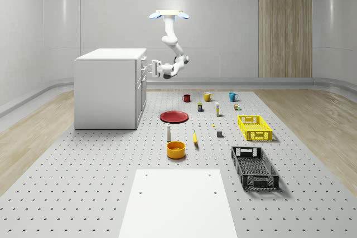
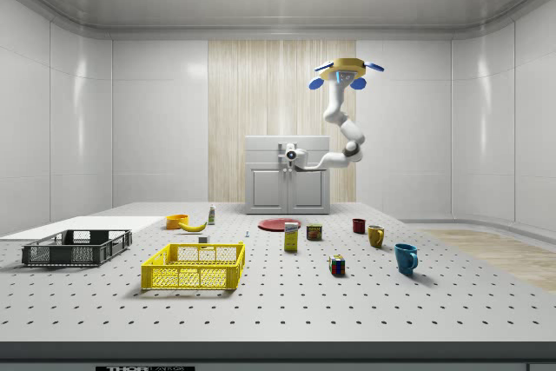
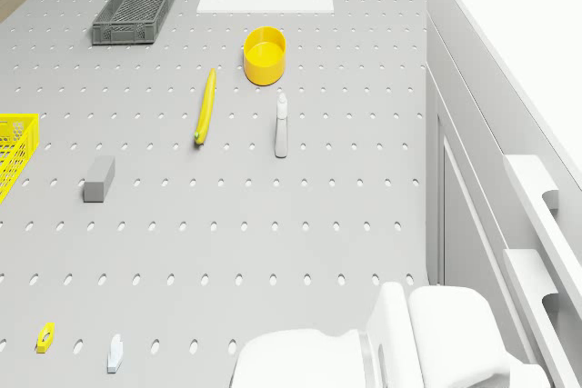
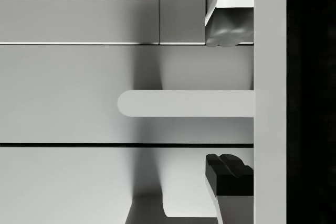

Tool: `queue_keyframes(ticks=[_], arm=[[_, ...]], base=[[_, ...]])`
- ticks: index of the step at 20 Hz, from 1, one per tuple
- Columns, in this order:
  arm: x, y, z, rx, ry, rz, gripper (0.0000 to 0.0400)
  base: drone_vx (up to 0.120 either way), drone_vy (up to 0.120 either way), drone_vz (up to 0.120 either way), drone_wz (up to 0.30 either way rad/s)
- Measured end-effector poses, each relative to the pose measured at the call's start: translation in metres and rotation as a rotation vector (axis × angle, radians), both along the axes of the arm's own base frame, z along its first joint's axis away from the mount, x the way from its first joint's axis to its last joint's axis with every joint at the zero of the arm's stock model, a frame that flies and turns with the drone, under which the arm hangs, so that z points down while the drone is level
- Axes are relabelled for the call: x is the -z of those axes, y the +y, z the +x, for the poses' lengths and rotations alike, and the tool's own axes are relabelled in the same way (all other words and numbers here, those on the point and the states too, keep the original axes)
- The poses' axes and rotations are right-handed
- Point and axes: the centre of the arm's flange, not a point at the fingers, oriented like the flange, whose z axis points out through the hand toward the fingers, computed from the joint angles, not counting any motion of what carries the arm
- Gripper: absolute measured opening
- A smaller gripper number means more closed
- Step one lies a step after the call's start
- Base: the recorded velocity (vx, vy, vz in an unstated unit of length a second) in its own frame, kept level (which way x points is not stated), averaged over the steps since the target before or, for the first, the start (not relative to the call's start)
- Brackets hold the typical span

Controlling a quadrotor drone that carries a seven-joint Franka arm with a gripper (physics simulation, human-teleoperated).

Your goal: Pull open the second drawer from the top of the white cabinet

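The white cabinet stands at the whole-scene view's left, its drawer front facing right. The drone hovers high beside that front, and its arm bends down toward the upper drawers. In the wrist view a white bar handle lies between two drawer seams. The gripper is open around it, one finger on each side, neither touching the bar. Seen from the side, the gripper sits at the cabinet just under its top. I cannot tell which drawer the handle belongs to.
On the perforated floor lie a red plate, a yellow bowl, a banana, a spray bottle, three mugs, a yellow crate and a black crate. A white sheet covers the floor's near part.
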Motion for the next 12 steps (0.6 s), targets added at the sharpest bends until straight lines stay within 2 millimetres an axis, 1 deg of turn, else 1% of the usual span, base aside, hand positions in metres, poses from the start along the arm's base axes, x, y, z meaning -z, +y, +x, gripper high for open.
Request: queue_keyframes(ticks=[12], arm=[[0.0,0.026,0.001,0.0,0.0,0.0,0.03]], base=[[0.0,0.0,0.0,0.0]])
